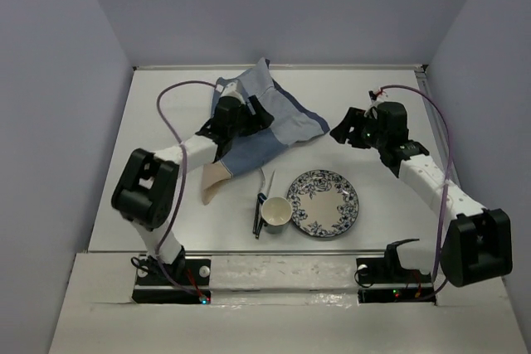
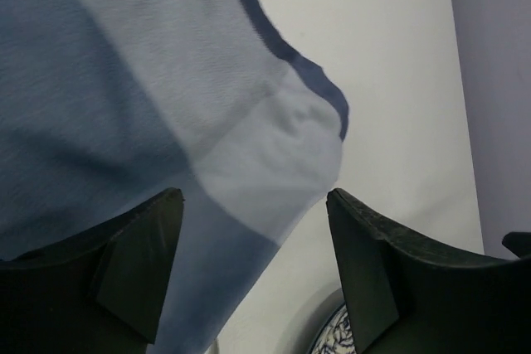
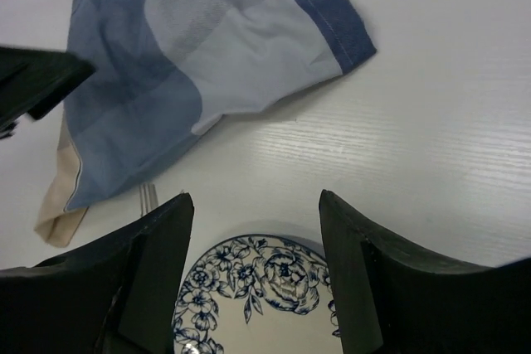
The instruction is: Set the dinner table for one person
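Placemat [image 3: 207, 55] bunched just beyond left gripper [image 2: 251, 205], jaws wide and empty; plate [image 3: 265, 288] beneath right gripper [image 3: 253, 205], likewise spread wide.

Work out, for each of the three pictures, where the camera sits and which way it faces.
Top: above and behind the robot, looking down on the table; left arm and right arm show whole.
Left wrist: on the left arm, facing down past the left hand onto the cloth.
Right wrist: on the right arm, facing down past the right hand at the table and plate.
Shared: all three show the cloth and the plate.
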Robot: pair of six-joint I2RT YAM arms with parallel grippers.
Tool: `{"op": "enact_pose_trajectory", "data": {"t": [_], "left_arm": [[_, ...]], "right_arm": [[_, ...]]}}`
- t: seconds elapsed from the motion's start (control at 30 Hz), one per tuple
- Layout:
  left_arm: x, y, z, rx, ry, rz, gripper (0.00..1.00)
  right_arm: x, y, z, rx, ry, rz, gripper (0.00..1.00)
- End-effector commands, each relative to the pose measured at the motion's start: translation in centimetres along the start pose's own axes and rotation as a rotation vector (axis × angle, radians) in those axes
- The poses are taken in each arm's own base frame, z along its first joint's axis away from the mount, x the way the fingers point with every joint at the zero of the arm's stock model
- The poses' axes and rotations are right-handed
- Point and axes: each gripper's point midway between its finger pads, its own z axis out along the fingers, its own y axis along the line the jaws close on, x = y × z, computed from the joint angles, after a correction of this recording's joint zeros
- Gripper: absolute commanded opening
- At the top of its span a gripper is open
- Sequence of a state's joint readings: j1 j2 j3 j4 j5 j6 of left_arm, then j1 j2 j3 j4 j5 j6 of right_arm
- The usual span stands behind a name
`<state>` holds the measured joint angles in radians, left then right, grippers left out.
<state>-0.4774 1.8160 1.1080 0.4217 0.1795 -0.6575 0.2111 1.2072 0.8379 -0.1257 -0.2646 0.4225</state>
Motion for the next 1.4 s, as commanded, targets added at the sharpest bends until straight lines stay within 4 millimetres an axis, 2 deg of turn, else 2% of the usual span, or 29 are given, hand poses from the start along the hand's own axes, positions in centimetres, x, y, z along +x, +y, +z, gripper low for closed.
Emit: {"op": "enact_pose_trajectory", "data": {"t": [0.0,0.07,0.1,0.13,0.17,0.23,0.27,0.3,0.4,0.43,0.47,0.63,0.67,0.83,1.13,1.23,1.37], "left_arm": [[-5.0,3.2,-7.6,-0.167,-0.269,-0.063,0.78],[-4.1,5.6,-9.6,-0.229,-0.307,-0.12,0.77],[-2.4,6.7,-11.2,-0.251,-0.296,-0.135,0.76],[-2.6,6.6,-12.9,-0.249,-0.331,-0.146,0.76],[-0.4,8.5,-14.0,-0.299,-0.3,-0.159,0.76],[0.6,9.3,-15.8,-0.319,-0.315,-0.181,0.76],[0.1,8.9,-17.3,-0.305,-0.364,-0.217,0.75],[2.2,10.8,-18.2,-0.364,-0.335,-0.251,0.75],[4.7,12.2,-20.4,-0.386,-0.322,-0.323,0.74],[4.9,11.6,-20.9,-0.354,-0.329,-0.38,0.74],[6.5,12.6,-21.2,-0.383,-0.296,-0.41,0.73],[9.0,11.8,-22.1,-0.334,-0.229,-0.561,0.73],[8.7,11.3,-22.4,-0.309,-0.24,-0.575,0.73],[9.0,11.3,-22.7,-0.319,-0.245,-0.658,0.77],[9.4,11.9,-21.6,-0.342,-0.264,-0.759,0.81],[8.6,11.0,-21.0,-0.305,-0.276,-0.778,0.82],[9.3,11.4,-20.0,-0.337,-0.262,-0.799,0.82]], "right_arm": [[-3.7,0.0,1.9,0.031,-0.101,-0.03,0.68],[-3.5,-1.5,3.4,0.093,-0.091,-0.01,0.67],[-3.6,-2.0,3.9,0.117,-0.097,0.001,0.66],[-3.0,-2.6,4.9,0.132,-0.075,0.017,0.66],[-2.9,-2.8,5.5,0.137,-0.064,0.027,0.66],[-3.1,-3.2,6.8,0.145,-0.073,0.041,0.68],[-2.6,-3.9,8.0,0.164,-0.053,0.057,0.69],[-2.3,-4.4,8.5,0.181,-0.046,0.068,0.69],[-1.5,-5.2,10.4,0.194,-0.012,0.102,0.7],[-1.7,-5.1,10.9,0.186,-0.025,0.119,0.7],[-1.5,-5.3,11.1,0.189,-0.023,0.128,0.7],[-0.4,-5.9,12.6,0.194,-0.009,0.176,0.7],[-0.4,-5.8,12.9,0.181,-0.013,0.178,0.69],[-0.1,-6.5,13.6,0.199,-0.007,0.174,0.69],[0.3,-5.9,15.1,0.149,0.014,0.215,0.67],[0.8,-5.3,15.6,0.108,0.036,0.236,0.67],[1.4,-4.8,15.6,0.069,0.032,0.273,0.65]]}}
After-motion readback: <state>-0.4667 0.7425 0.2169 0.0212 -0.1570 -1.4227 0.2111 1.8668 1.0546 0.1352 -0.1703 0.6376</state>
